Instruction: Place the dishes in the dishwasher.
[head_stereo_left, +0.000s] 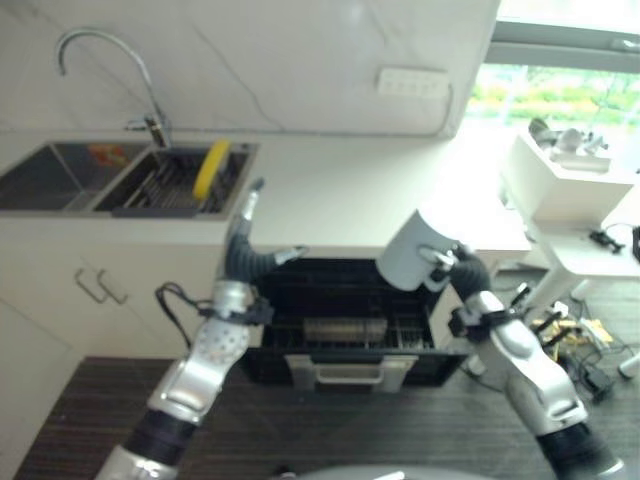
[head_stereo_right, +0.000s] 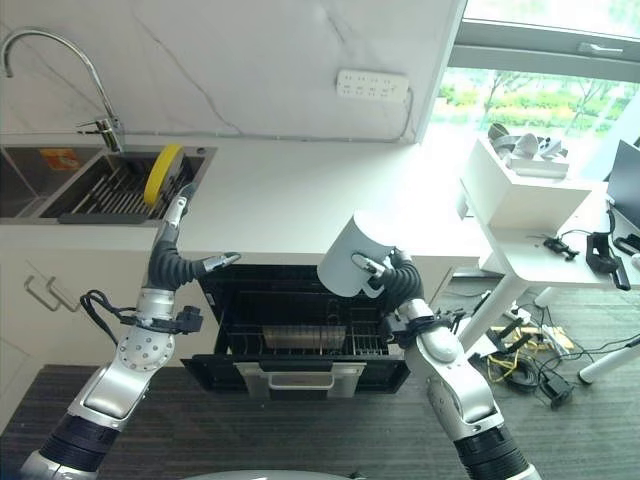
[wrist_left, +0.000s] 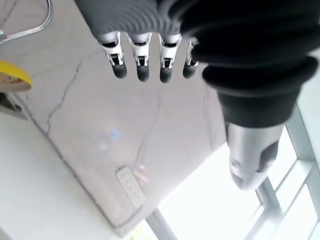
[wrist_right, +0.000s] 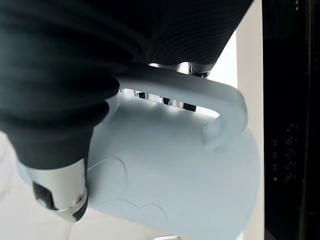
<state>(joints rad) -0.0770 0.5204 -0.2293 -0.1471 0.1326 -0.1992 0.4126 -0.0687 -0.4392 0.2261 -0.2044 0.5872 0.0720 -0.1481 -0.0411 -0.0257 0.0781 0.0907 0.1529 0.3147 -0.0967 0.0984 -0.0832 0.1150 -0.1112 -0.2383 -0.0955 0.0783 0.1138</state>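
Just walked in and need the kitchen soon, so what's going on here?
The robot is loading the dishwasher, whose rack is pulled out below the counter. Its right hand holds a pale mug by the handle, tipped over above the open rack, not yet set down. Its left hand is raised with fingers straight, holding nothing, near the sink, where a yellow plate stands on edge in a rack.

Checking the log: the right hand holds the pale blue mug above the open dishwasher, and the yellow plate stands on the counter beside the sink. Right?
Not quite. The yellow plate stands in the sink's rack, as the right eye view shows. The right hand does hold the mug above the open dishwasher.
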